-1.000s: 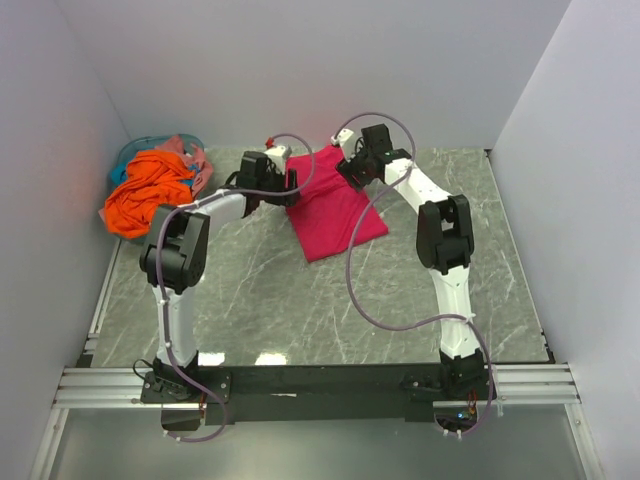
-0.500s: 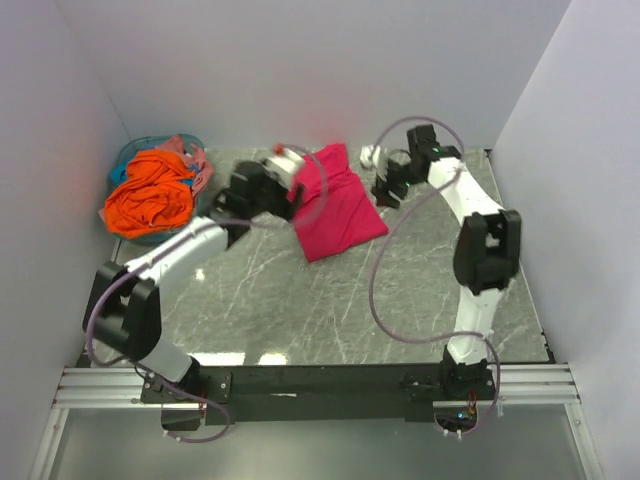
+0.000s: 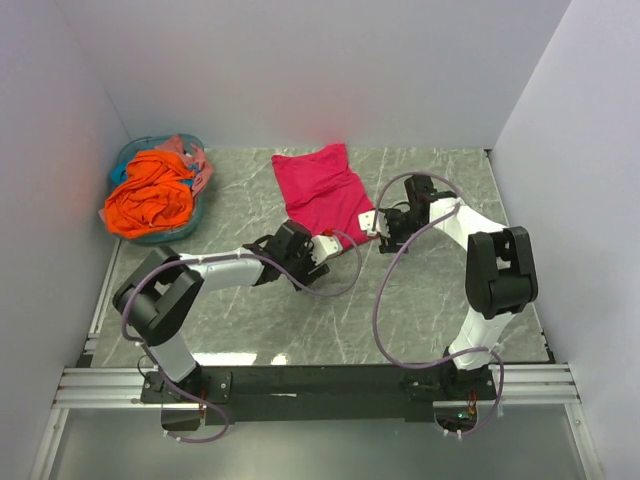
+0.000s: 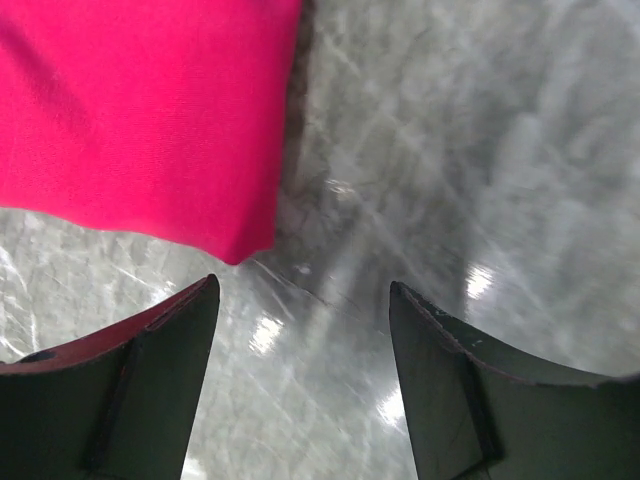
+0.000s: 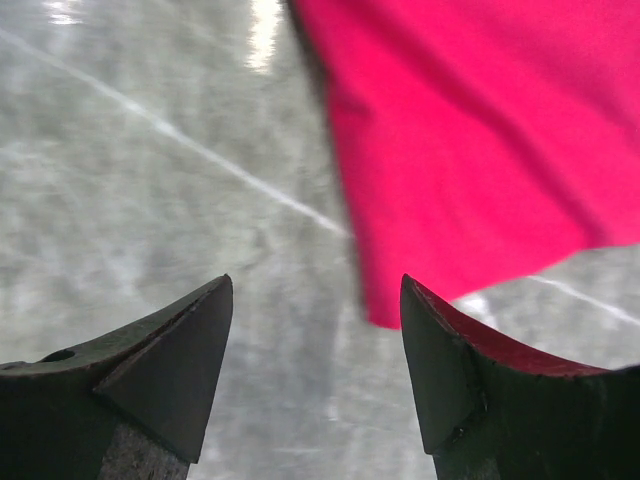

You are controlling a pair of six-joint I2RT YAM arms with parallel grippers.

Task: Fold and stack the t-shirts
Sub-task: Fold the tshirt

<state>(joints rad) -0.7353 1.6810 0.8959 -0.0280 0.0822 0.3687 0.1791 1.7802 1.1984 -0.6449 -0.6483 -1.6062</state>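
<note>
**A:** How do the jaws stand?

**B:** Both pairs are apart and hold nothing. The left gripper hangs over the bare table, and a near corner of the crimson-pink shirt lies just ahead of one fingertip. The right gripper mirrors it at the shirt's other near corner. Neither touches the cloth.

**A:** And the shirt itself?

**B:** From above it lies flat toward the back of the table as a compact, slightly skewed oblong, with no sleeves sticking out. I'd judge it folded, though I can't tell from here how many layers there are or whether another fold is due.

**A:** The others?

**B:** The bright orange shirt is heaped, crumpled, in the teal basket at the far left, well apart from both arms. A paler salmon-pink shirt and a blue one show only as slivers behind the orange one.

**A:** So how far along?

**B:** About a quarter, I'd say. One shirt is laid out, at least three are untouched in the basket, and no stack has been started.
</note>
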